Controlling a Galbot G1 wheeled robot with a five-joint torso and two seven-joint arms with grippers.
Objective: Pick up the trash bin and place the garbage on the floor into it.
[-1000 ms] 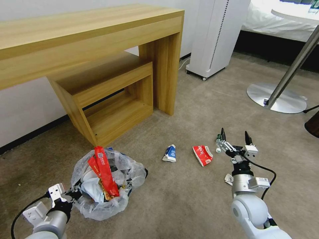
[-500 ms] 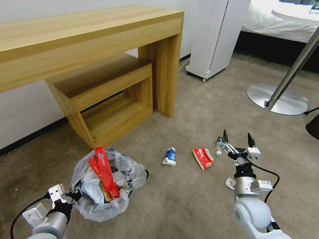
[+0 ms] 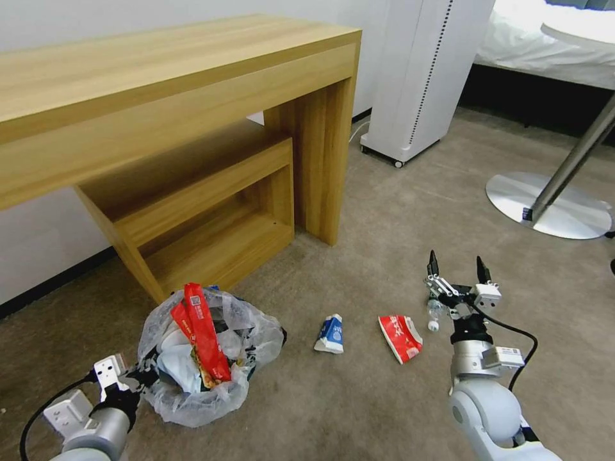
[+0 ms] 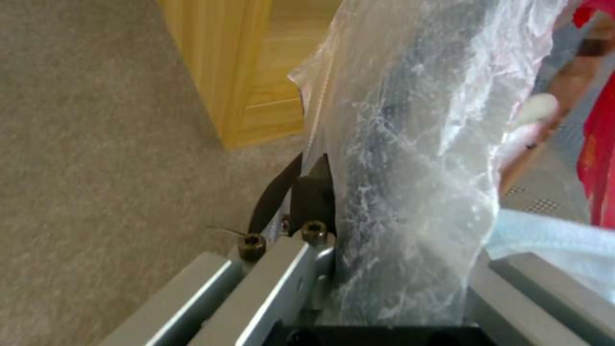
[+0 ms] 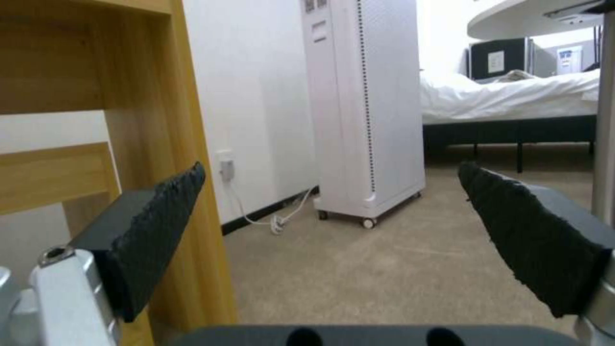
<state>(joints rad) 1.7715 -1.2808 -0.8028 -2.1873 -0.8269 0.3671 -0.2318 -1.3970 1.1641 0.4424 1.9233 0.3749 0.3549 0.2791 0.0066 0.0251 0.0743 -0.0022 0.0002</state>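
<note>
The left end effector [image 3: 131,378] is clenched on the rim of the trash bin [image 3: 205,358], its fingers [image 4: 301,192] pinching the translucent bag liner against the bin wall. I judge this grip is kept so the bin travels with the robot and stays upright with its mouth open to receive litter. The bin sits just beside that end effector, bulging with crumpled white tissues and a long red wrapper [image 3: 202,330] standing up out of the top; a dark blue edge shows beneath the crinkled plastic.

The right end effector [image 3: 456,272] hangs released above the floor [image 3: 359,410], its fingers spread wide and pointing forward, apparently readied for a grasp. Just below it and touching its silhouette lies a small clear bottle [image 3: 435,314]. A flattened red carton [image 3: 400,337] lies near it, toward the bin, and a squashed blue-white carton [image 3: 330,333] rests farther that way, between the two end effectors.
</note>
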